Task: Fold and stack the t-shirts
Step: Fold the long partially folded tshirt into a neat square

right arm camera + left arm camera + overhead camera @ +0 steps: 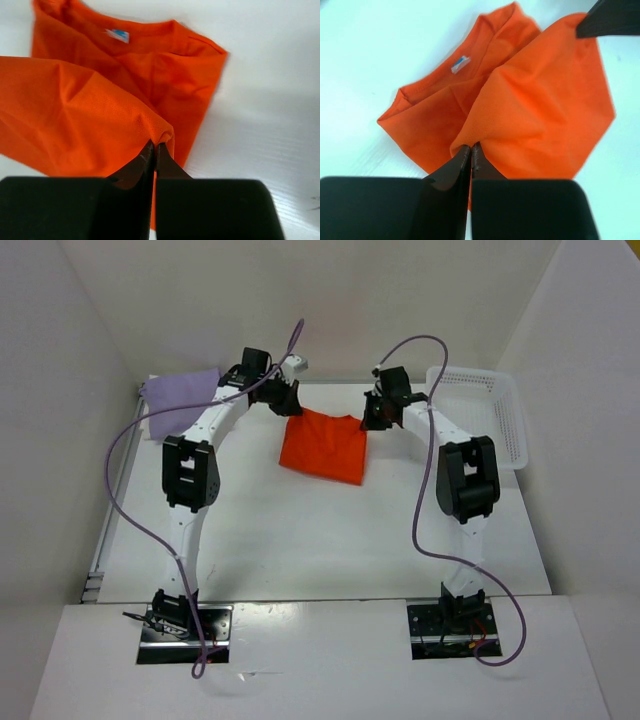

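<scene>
Both arms grip the orange t-shirt (pixel 322 447) at the far middle of the counter (pixel 300 540).
The left fingers (pixel 454 172) are closed tightly on a fold of cloth at its left corner, and the right fingers (pixel 140 167) are clamped on a fold at its right corner. The lavender t-shirt (pixel 180 400) lies in the far left corner of the counter, and a white basket (pixel 513 420) stands at the far right.

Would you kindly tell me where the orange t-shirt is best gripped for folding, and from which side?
Take the orange t-shirt by the two corners of its loose edge, opposite the collar, one pincer each, coming from above. It is wide and limp, so one grip would likely let it sag. The left pincer and right pincer are shut on just those spots.
</scene>
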{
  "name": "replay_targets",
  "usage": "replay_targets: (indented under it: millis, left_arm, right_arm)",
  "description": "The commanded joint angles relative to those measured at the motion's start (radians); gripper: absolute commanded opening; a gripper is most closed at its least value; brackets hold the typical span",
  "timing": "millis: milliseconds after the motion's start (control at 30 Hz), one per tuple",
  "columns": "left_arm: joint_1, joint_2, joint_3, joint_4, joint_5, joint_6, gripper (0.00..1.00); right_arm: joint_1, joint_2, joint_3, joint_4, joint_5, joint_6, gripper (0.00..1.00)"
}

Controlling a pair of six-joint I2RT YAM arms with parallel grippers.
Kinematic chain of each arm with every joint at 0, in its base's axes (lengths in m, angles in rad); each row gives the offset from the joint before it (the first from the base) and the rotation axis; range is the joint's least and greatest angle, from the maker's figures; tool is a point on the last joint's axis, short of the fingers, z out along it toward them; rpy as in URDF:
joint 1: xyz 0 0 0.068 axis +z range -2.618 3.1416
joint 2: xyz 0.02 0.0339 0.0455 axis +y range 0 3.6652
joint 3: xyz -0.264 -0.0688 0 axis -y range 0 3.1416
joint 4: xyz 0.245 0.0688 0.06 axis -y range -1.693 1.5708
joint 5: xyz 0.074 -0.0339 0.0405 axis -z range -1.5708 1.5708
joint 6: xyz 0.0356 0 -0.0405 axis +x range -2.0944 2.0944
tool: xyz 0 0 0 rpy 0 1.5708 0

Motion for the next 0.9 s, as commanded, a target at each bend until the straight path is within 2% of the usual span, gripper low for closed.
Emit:
replay_targets:
  millis: [0, 400, 567, 667, 700, 767, 800, 833, 867]
  left_arm:
    - [0.009, -0.093, -0.003, 0.011, -0.008, -0.031, 0.0]
    - [0.059, -0.077, -0.057, 0.059, -0.149, -0.04, 0.0]
    - [0.059, 0.048, 0.098, 0.039, -0.216, -0.058, 0.0]
    - [0.059, 0.081, 0.138, 0.039, -0.238, -0.059, 0.01]
    - [0.059, 0.082, 0.158, 0.048, -0.253, -0.059, 0.01]
    - [0.059, 0.106, 0.158, 0.06, -0.269, -0.059, 0.13]
    - [0.059, 0.115, 0.169, 0.061, -0.278, -0.059, 0.27]
    - [0.059, 0.115, 0.178, 0.061, -0.29, -0.059, 0.48]
    - [0.059, 0.115, 0.178, 0.061, -0.299, -0.059, 0.8]
  right_arm:
    - [0.029, -0.059, 0.083, -0.015, 0.01, -0.023, 0.0]
    - [0.048, 0.128, 0.321, -0.035, 0.03, -0.023, 0.0]
    - [0.048, 0.264, 0.428, -0.081, 0.039, -0.023, 0.01]
    - [0.048, 0.336, 0.534, -0.115, 0.05, -0.023, 0.2]
    - [0.048, 0.352, 0.59, -0.124, 0.07, -0.023, 0.22]
    - [0.048, 0.375, 0.643, -0.133, 0.109, -0.014, 0.29]
    - [0.036, 0.386, 0.678, -0.145, 0.119, -0.014, 0.42]
    - [0.036, 0.386, 0.687, -0.145, 0.119, -0.014, 0.48]
    - [0.027, 0.377, 0.687, -0.145, 0.128, -0.005, 0.53]
